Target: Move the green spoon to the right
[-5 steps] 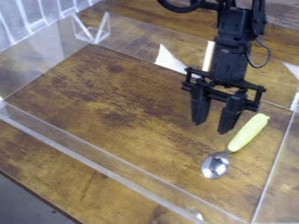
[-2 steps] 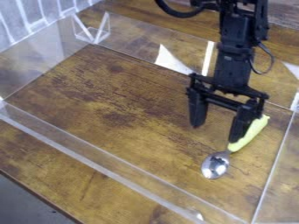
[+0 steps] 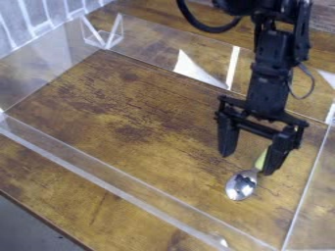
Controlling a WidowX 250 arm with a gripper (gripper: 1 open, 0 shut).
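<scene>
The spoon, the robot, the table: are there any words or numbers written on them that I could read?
No words, numbers or signs can be read in this picture.
The green spoon: no writing shows.
The gripper and black arm: no readable label.
The wooden table and clear walls: no writing.
The white paper behind the arm: looks blank.

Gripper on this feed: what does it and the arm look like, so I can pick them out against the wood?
The gripper is all black: a flat crossbar with two long, slightly tapering jaws hanging from it. The arm above is black too, a slim boxy column, with dark cables looping near its top. No markings are legible.
</scene>
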